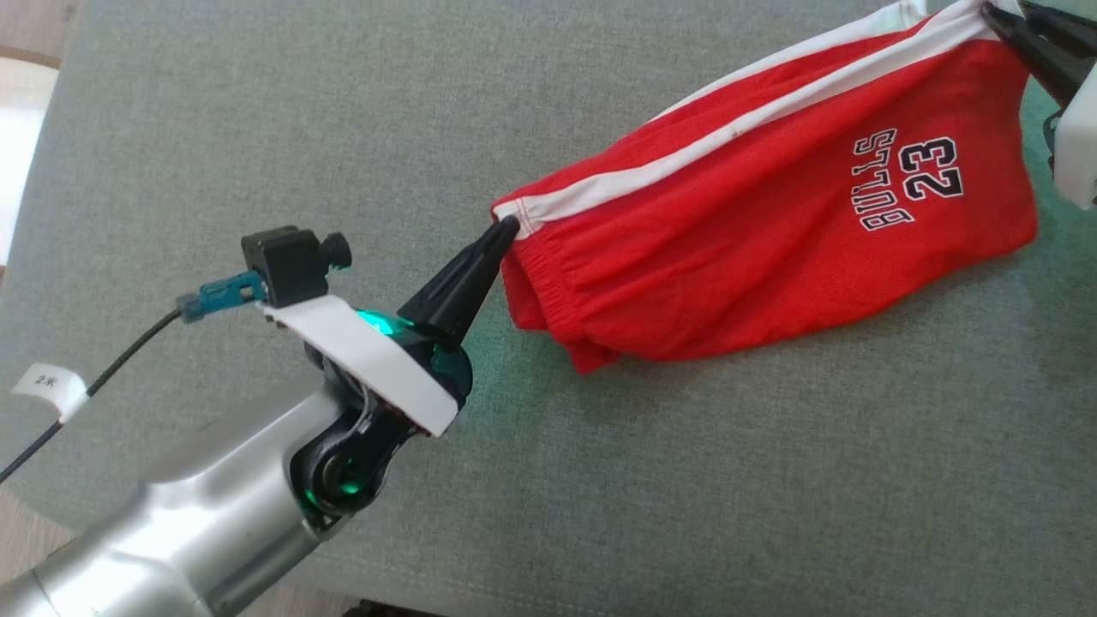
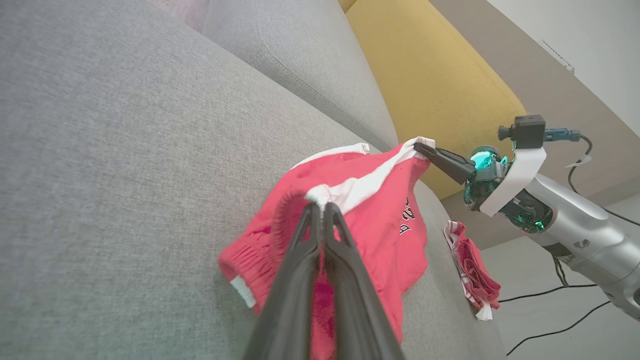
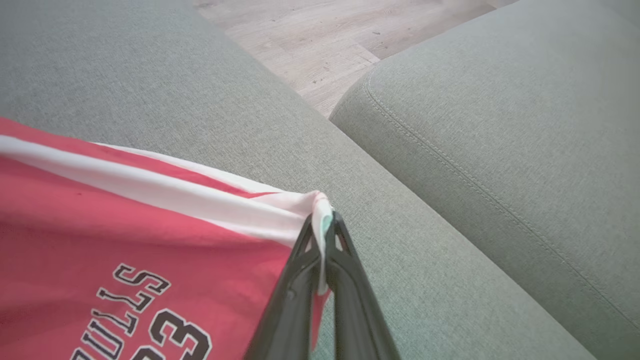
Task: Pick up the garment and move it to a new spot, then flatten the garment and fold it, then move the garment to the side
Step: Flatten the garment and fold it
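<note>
Left gripper (image 1: 507, 228) pinches the waistband corner of the red jersey shorts with white stripes (image 1: 754, 240). Right gripper (image 1: 1003, 17) clamps the hem corner, and the cloth is slung between both fingertips over the grey fabric sofa cushion (image 1: 257, 128).

A grey-green sofa seat (image 1: 257, 111) carries red shorts (image 1: 771, 214) sagging onto its fabric; a crumpled red-and-white garment (image 2: 475, 272) lies near its edge.

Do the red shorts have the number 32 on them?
No, the red shorts carry the number 23 printed in black and white beside the word BULLS.
</note>
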Robot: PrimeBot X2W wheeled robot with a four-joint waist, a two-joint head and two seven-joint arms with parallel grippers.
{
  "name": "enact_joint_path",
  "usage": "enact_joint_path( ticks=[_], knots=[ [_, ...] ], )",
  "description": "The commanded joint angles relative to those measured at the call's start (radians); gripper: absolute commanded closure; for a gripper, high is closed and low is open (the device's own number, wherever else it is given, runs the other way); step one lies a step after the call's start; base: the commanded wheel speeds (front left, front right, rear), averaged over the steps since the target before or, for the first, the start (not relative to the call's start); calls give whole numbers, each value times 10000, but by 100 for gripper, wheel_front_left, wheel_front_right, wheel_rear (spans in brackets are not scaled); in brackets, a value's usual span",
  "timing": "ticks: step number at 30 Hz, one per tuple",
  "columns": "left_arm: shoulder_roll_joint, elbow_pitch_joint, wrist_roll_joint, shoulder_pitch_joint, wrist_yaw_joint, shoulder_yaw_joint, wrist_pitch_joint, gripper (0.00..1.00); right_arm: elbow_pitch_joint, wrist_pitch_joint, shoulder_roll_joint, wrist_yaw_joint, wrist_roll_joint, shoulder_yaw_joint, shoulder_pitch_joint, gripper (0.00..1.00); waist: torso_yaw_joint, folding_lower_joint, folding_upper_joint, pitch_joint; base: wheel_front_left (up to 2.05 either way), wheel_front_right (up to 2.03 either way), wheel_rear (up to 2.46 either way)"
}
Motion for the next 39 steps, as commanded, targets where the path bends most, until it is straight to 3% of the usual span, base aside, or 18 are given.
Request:
enact_joint_path(
  ticks=[1, 23, 25, 26, 29, 30, 31, 39],
  knots=[
    [229, -161, 112, -373, -59, 298, -147, 100, -74, -53, -151, 65, -72, -82, 21, 100, 22, 0, 0, 78, 0, 0, 0],
    [-63, 970, -146, -1179, -59, -116, -560, 100, 492, -318, 145, 65, -268, -79, -247, 100, 258, 0, 0, 708, 0, 0, 0],
    [-118, 1051, -141, -1275, -59, -184, -550, 100, 545, -524, 213, 65, -351, -79, -335, 25, 253, 0, 0, 742, 0, 0, 0],
    [-135, 1094, -136, -1315, -59, -222, -546, 100, 607, -619, 256, 65, -354, -79, -358, 0, 248, 0, 0, 749, 0, 0, 0],
    [-147, 1317, -140, -1373, -59, -322, -559, 100, 778, -859, 413, 65, -351, -79, -357, 0, 212, 0, 0, 700, 0, 0, 0],
    [-143, 1436, -114, -1377, -59, -363, -575, 66, 847, -909, 466, 65, -320, -79, -323, 0, 196, 0, 0, 649, 0, 0, 0],
    [-142, 1575, -104, -1360, -59, -386, -605, 0, 901, -944, 513, 65, -288, -79, -271, 0, 176, 0, 0, 585, 0, 0, 0],
    [11, 1975, -129, -1167, -59, -430, -802, 0, 1276, -1339, 696, 65, 45, -79, 5, 0, -75, 0, 0, -26, 0, 0, 0]
  ],
)
